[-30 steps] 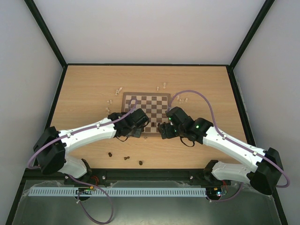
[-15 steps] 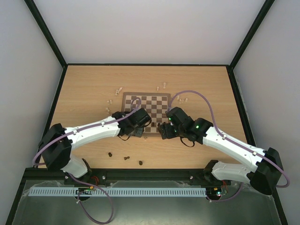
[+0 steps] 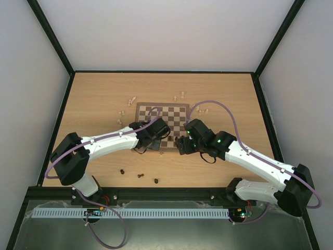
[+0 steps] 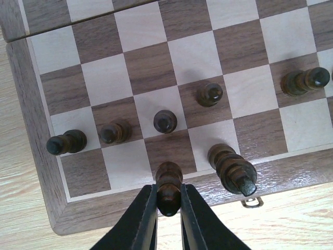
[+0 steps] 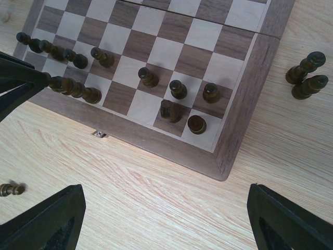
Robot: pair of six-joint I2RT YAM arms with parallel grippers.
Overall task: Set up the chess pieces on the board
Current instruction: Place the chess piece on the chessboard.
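Left gripper [image 4: 169, 198] clamped one dark chess piece [image 4: 169, 177] at the near edge of the board [image 4: 31, 151], beside six other dark pieces [image 4: 165, 121]. Right gripper [image 5: 164, 208] hung wide open over bare tabletop [image 5: 156, 166] just off that edge.

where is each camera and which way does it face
top external: above, behind the robot, looking down on table and board; left arm, right arm show.
left wrist: over the board's near left corner, looking down; left jaws shut on a dark piece.
right wrist: over its near right corner, looking down; right jaws open.
shared: both wrist views show the board's metal catch.
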